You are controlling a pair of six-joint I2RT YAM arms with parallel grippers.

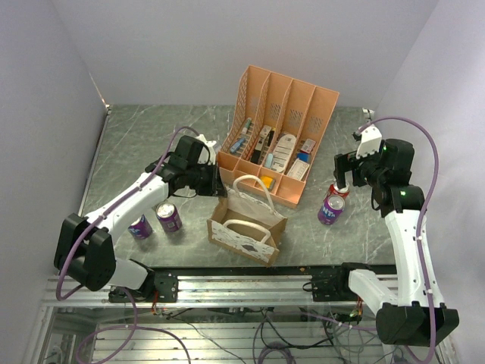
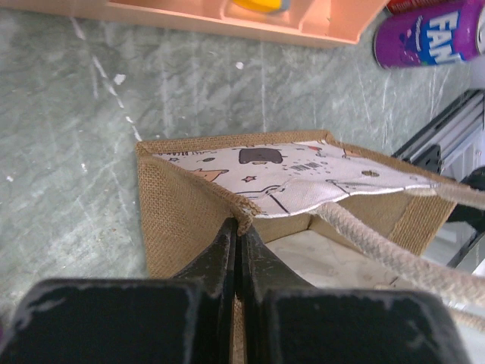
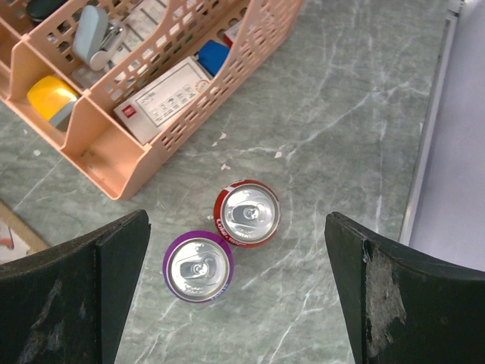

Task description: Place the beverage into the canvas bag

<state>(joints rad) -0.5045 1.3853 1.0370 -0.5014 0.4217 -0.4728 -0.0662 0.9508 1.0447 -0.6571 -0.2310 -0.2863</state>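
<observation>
- Right wrist view: the right claw (image 3: pixel 236 220) hung wide open and empty, straight above two upright drink cans.
- The red can (image 3: pixel 247 214) and the purple can (image 3: pixel 198 271) stood touching each other on the surface (image 3: pixel 341 114), near the corner of the orange file rack (image 3: pixel 114 155). Either could have been the beverage meant.
- A sealed can looked rigid and smooth-sided, probably weighty if full, and its thin wall could slip or dent under a hard squeeze.
- The round body around mid-height seemed the best hold. The touching pair left no gap for a finger between them.
- The left claw (image 2: pixel 237 227) was pinched shut on the burlap rim of the canvas bag (image 2: pixel 178 201), whose mouth stood open.
- The bag looked soft and likely to sag. It sat well apart from the two cans, to their left.
</observation>
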